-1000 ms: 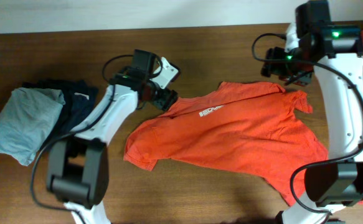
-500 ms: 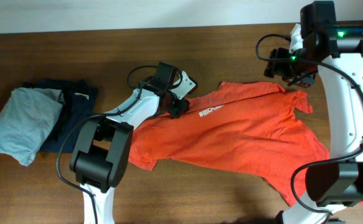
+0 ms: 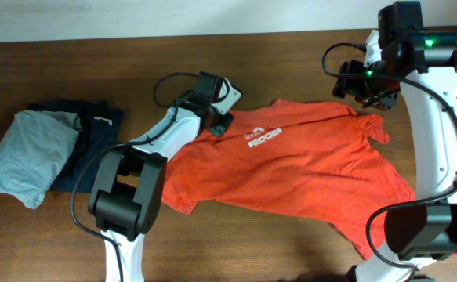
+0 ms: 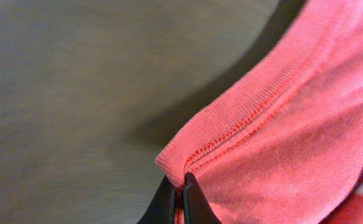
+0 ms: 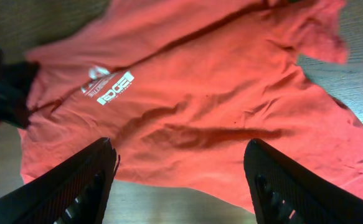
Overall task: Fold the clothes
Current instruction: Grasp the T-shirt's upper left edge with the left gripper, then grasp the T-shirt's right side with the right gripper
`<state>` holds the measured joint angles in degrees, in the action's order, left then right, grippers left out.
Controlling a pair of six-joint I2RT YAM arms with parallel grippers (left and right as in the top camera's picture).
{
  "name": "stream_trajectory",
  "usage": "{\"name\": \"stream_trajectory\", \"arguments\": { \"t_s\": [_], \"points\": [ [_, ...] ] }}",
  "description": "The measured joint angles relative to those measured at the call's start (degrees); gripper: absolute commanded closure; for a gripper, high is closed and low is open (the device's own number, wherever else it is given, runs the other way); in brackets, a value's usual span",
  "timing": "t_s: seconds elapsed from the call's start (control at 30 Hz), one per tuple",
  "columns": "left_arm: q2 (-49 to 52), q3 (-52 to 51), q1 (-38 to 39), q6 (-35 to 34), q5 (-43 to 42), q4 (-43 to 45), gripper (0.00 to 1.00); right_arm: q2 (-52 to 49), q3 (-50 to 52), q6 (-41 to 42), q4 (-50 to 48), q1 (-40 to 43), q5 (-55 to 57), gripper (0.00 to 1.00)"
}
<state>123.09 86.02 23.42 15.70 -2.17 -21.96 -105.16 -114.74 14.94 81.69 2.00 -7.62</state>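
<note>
At the left gripper point(image 3: 218, 125): jaws clenched on the ribbed, stitched edge of the orange-red T-shirt point(image 3: 291, 164), with the cloth pinched right at the tips.
Under the right gripper point(image 3: 363, 84): jaws spread wide and empty, hanging above the shirt without touching it.
T-shirt: lies spread and wrinkled on the table point(image 3: 56, 70), running from the left gripper's pinch to beneath the right gripper. Its white logo point(image 3: 262, 138) sits just beside the left gripper.
Out past the left gripper, away from the shirt: a grey folded garment point(image 3: 28, 153) lies partly over a dark navy garment point(image 3: 95, 125), well apart from both grippers.
</note>
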Motion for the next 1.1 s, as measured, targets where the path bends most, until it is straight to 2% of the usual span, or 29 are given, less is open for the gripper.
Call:
{"name": "stream_trajectory", "arguments": {
  "t_s": [0.17,0.3,0.57,0.6,0.73,0.97,1.1],
  "points": [
    [-0.8,3.5,-3.0,-3.2,9.4,0.8,1.00,0.0,0.0,0.0,0.0,0.0,0.1,0.31],
    [-2.1,4.5,-8.0,-5.7,12.8,1.6,1.00,0.0,0.0,0.0,0.0,0.0,0.2,0.31],
    [-2.4,4.7,-19.9,-13.9,15.3,1.5,1.00,0.0,0.0,0.0,0.2,0.0,0.2,0.30],
    [-2.4,4.7,-20.5,-14.2,15.2,1.3,1.00,0.0,0.0,0.0,0.4,0.0,0.2,0.26],
    [-2.4,4.7,-21.0,-15.1,14.6,-0.3,1.00,-0.6,1.0,-0.1,0.5,0.0,3.2,0.25],
    [-2.4,4.7,-20.5,-15.4,15.1,-2.0,1.00,-7.3,12.3,-4.5,-2.4,0.1,8.2,0.25],
    [-2.4,4.7,-20.5,-15.4,15.9,-3.2,1.00,-9.3,21.7,-6.1,-9.6,1.3,9.1,0.25]
  ]
}}
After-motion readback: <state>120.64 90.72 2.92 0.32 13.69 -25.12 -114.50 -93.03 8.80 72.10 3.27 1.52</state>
